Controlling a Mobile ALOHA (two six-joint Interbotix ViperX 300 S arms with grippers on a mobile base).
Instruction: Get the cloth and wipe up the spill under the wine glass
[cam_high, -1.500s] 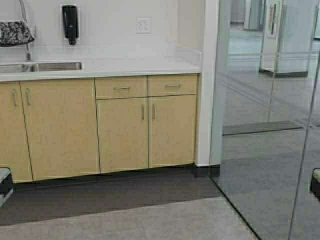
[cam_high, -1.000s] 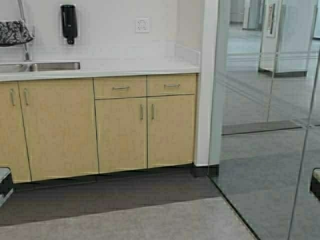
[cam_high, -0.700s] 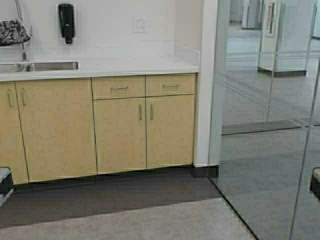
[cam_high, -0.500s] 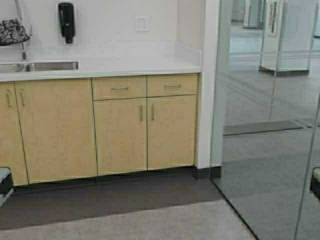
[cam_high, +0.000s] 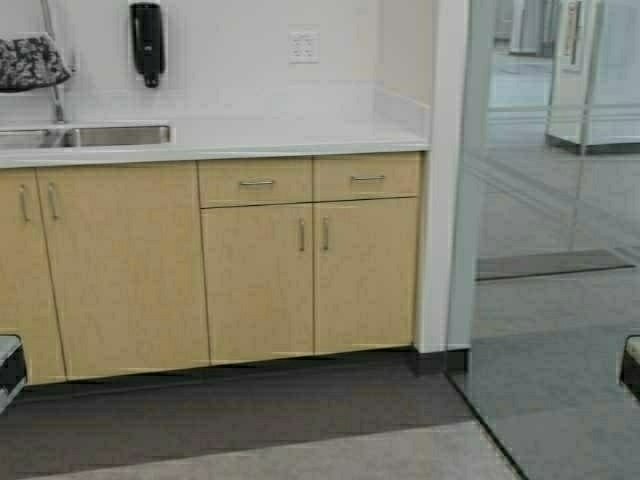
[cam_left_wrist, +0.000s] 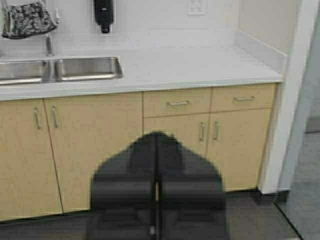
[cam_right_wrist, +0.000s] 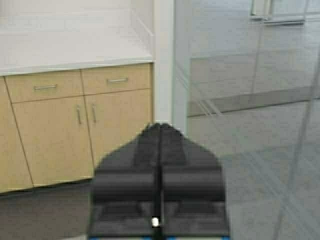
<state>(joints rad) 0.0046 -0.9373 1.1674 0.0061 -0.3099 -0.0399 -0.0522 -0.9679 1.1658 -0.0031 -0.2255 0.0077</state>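
The cloth (cam_high: 30, 62), dark with a pale floral print, hangs over the faucet above the sink at the far left of the high view; it also shows in the left wrist view as the cloth (cam_left_wrist: 29, 19). The wine glass and the spill are out of view. My left gripper (cam_left_wrist: 156, 137) is shut with nothing in it, held well back from the cabinets. My right gripper (cam_right_wrist: 160, 126) is shut and empty too, pointing at the cabinet's right end and the glass wall. In the high view only the arms' edges show at the lower corners.
A steel sink (cam_high: 110, 134) is set in the white counter (cam_high: 300, 138) over tan cabinets (cam_high: 260, 280). A black soap dispenser (cam_high: 147, 40) hangs on the wall. A glass partition (cam_high: 560, 250) stands on the right. Dark floor lies before the cabinets.
The robot has moved: the whole scene has shifted right and slightly down in the high view, and the cabinets look a little larger. Both grippers stay shut.
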